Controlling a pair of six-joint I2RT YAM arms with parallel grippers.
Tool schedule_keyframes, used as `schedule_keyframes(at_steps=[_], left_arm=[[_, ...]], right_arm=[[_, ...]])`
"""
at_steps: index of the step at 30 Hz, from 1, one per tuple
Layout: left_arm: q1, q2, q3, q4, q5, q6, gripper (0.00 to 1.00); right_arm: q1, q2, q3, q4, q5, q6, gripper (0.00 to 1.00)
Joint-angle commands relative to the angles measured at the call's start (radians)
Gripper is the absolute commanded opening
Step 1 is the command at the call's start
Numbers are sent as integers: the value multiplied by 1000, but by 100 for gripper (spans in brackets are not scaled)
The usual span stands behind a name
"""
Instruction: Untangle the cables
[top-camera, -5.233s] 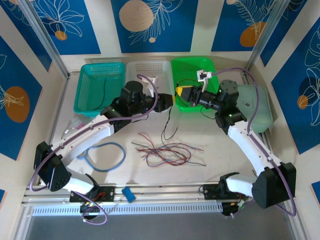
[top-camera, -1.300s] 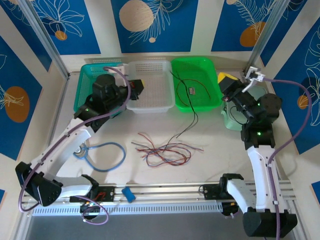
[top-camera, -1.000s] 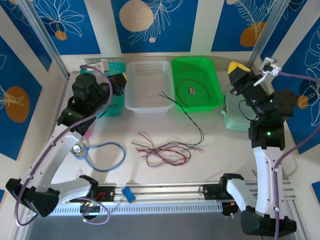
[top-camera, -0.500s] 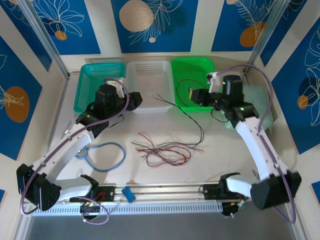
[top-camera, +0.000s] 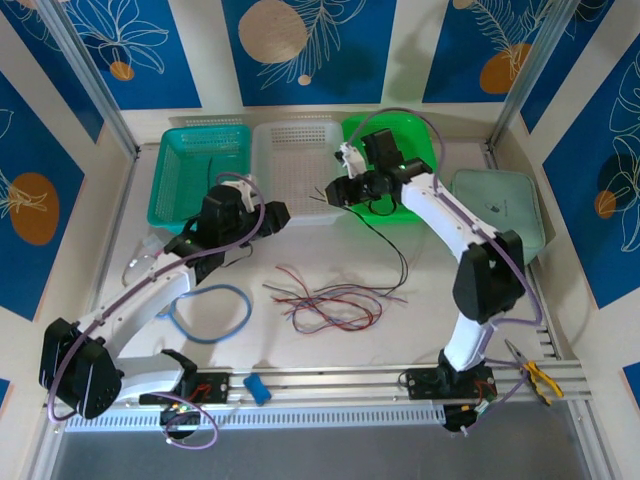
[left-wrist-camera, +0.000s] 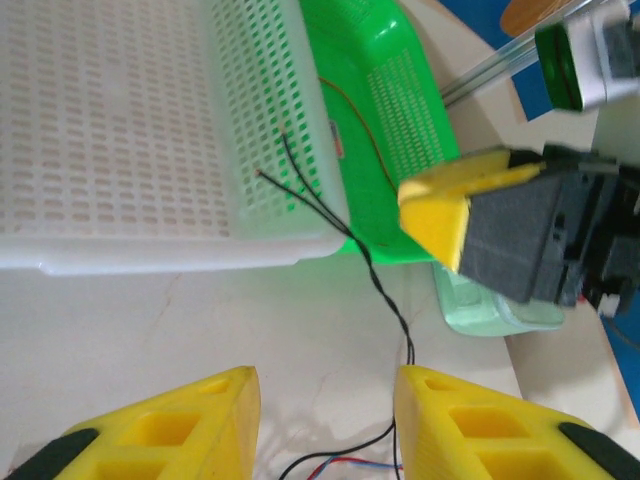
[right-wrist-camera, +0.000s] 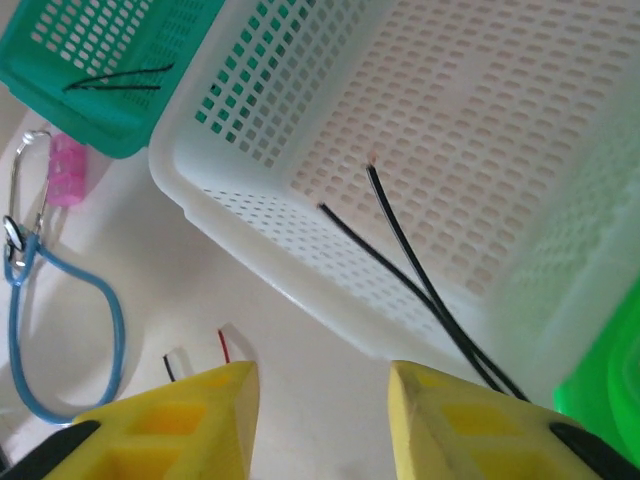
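Both arms had swung inward from the outer baskets over the last second. The right gripper (top-camera: 335, 192) had crossed from the green basket (top-camera: 425, 135) to the near right corner of the white basket (top-camera: 295, 150). Its jaws stood spread, with nothing between the yellow fingers (right-wrist-camera: 170, 420) but bare table. The left gripper (top-camera: 278, 212) hung just beside the same near rim, also spread and empty, facing the right gripper across a small gap.

A twisted black cable pair (left-wrist-camera: 378, 288) was draped over that rim between them. Its two loose ends lay inside the white basket, and its tail ran down the table toward the cable tangle (top-camera: 335, 305). The tangle of red, black, brown-orange and pale wires lay mid-table, well apart from both grippers.

To the left of the tangle lay a thick blue looped hose (top-camera: 210, 310), not touching it, with a small pink object (right-wrist-camera: 68, 170) near its far end. Pliers (top-camera: 540, 375) lay at the near right edge of the table.

The teal basket (top-camera: 185, 165) held one thin black cable (right-wrist-camera: 115, 80). A brown-orange cable (left-wrist-camera: 352, 115) lay in the green basket, which the right arm partly covered in the top view. A pale green lid (top-camera: 505, 200) lay just to the right of it.
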Motion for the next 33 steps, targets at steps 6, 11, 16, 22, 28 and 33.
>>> schedule_keyframes(at_steps=[6, 11, 16, 22, 28, 33], left_arm=[[0, -65, -66, 36, 12, -35, 41], [3, -73, -71, 21, 13, -25, 41], [9, -83, -70, 1, 14, -13, 41], [15, -95, -64, -13, 11, -7, 41], [17, -100, -56, -20, 14, -9, 41], [15, -103, -37, -30, 22, -10, 41]], right_arm=[[53, 187, 216, -112, 61, -46, 46], [91, 247, 304, -158, 222, -77, 47], [93, 296, 368, -195, 264, -86, 47], [93, 348, 414, -230, 275, -109, 45], [94, 350, 414, -224, 260, -119, 24], [96, 280, 419, -232, 253, -122, 0]])
